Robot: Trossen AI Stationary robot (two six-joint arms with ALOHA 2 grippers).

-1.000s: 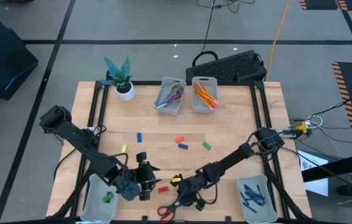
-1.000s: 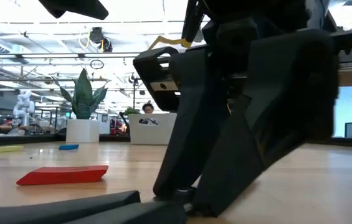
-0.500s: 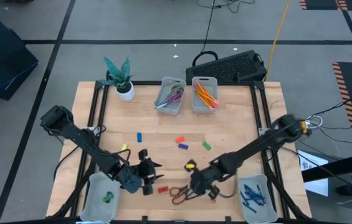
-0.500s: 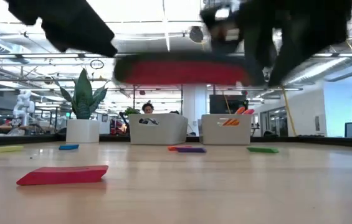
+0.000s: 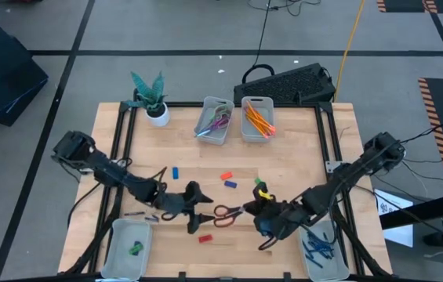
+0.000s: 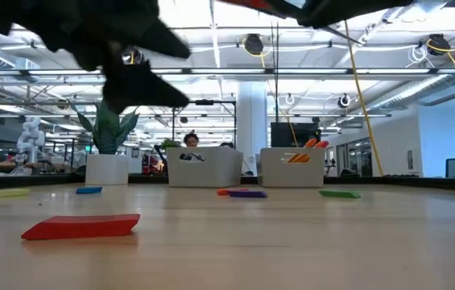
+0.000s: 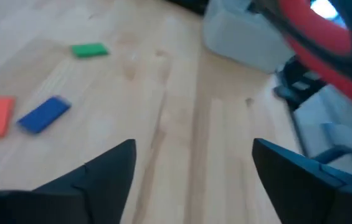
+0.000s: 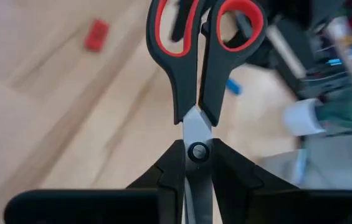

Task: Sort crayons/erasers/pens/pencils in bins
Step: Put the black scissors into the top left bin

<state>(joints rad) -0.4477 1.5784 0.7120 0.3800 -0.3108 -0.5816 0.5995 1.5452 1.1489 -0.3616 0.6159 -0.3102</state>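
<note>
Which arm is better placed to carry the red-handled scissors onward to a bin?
The right arm, probably. Its end effector is shut on the scissors at the pivot, lifted off the table. The left end effector is open beside them and holds nothing.

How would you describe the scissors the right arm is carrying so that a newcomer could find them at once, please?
Look at the wooden table, near its front edge between the two arms. There the right gripper is clamped on the blades of the scissors, held in the air. Their red-and-black looped handles set them apart from the small flat erasers lying loose nearby.
</note>
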